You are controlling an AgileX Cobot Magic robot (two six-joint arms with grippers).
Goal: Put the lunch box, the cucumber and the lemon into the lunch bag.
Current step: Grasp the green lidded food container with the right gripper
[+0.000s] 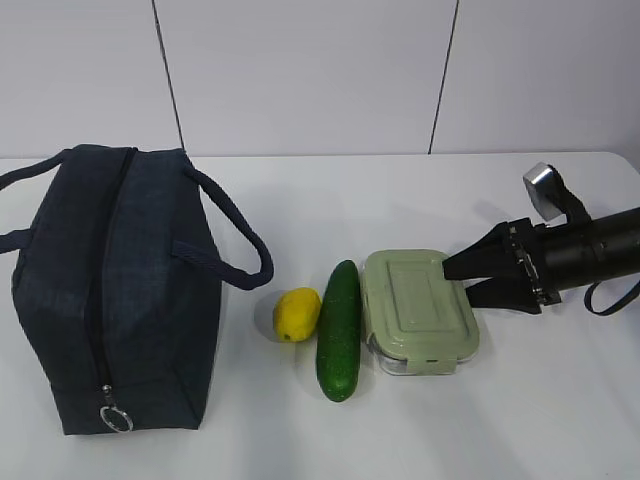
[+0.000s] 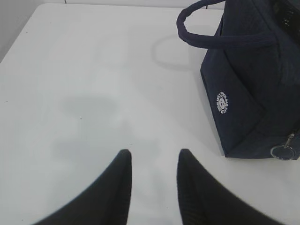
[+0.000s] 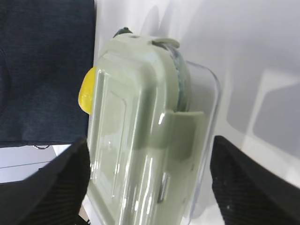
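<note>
The navy lunch bag point(image 1: 110, 290) stands at the left with its top zipper closed and the ring pull point(image 1: 115, 417) at the near end. The yellow lemon point(image 1: 296, 313), the dark green cucumber point(image 1: 339, 330) and the green-lidded lunch box point(image 1: 415, 310) lie side by side on the table. My right gripper point(image 1: 458, 281) reaches in from the right, open, its fingers straddling the lunch box's right end. In the right wrist view the lunch box point(image 3: 140, 140) fills the space between the jaws, with a gap on the right side. My left gripper point(image 2: 154, 152) is open over bare table, left of the lunch bag point(image 2: 253, 93).
The white table point(image 1: 330, 200) runs back to a panelled wall. A bag handle point(image 1: 235, 240) loops out toward the lemon. Behind the box, the right wrist view shows the lemon point(image 3: 86, 96) and the bag point(image 3: 42, 70).
</note>
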